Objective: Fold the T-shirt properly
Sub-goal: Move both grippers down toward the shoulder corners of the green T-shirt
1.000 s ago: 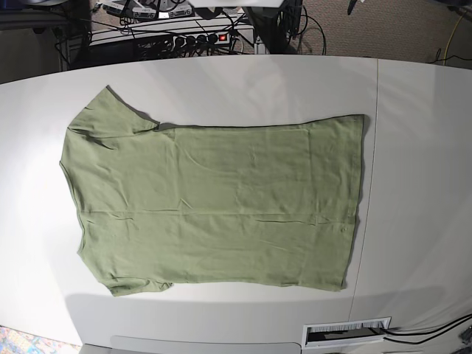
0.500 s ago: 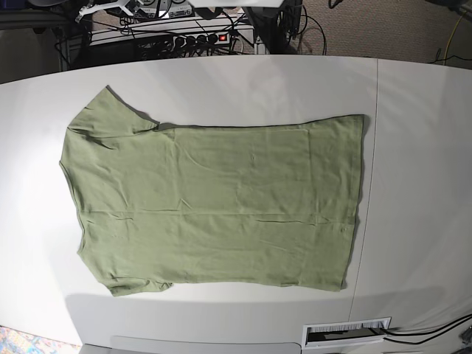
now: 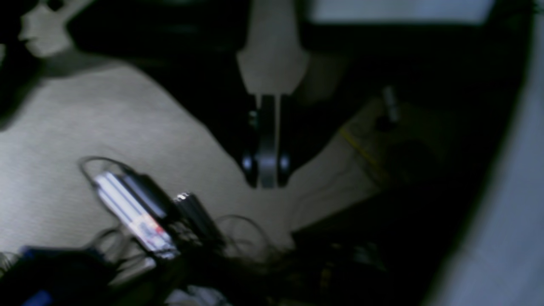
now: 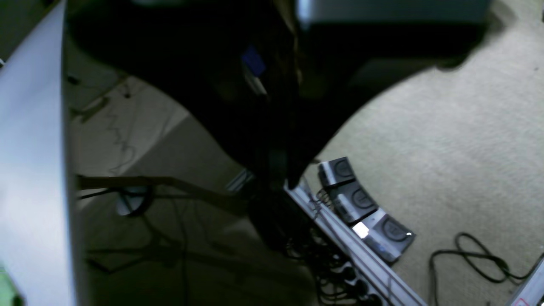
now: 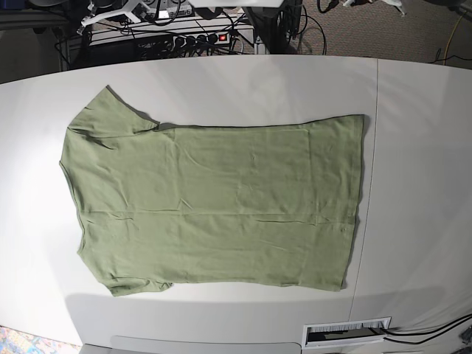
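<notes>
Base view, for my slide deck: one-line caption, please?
Olive T-shirt spread flat, unfolded, on the white table, sleeves toward the image's left.

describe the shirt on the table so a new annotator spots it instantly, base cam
Find the big white table filling the base view. Spread flat across its middle lies the T-shirt, sleeves toward the view's left, hem toward the right. It is plain olive green, unprinted, and the only fabric on the white surface.

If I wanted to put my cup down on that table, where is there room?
Bare white table lies right of the T-shirt's hem, and in a strip along the far edge. The shirt fills the middle; cables and a power strip crowd the floor beyond.
</notes>
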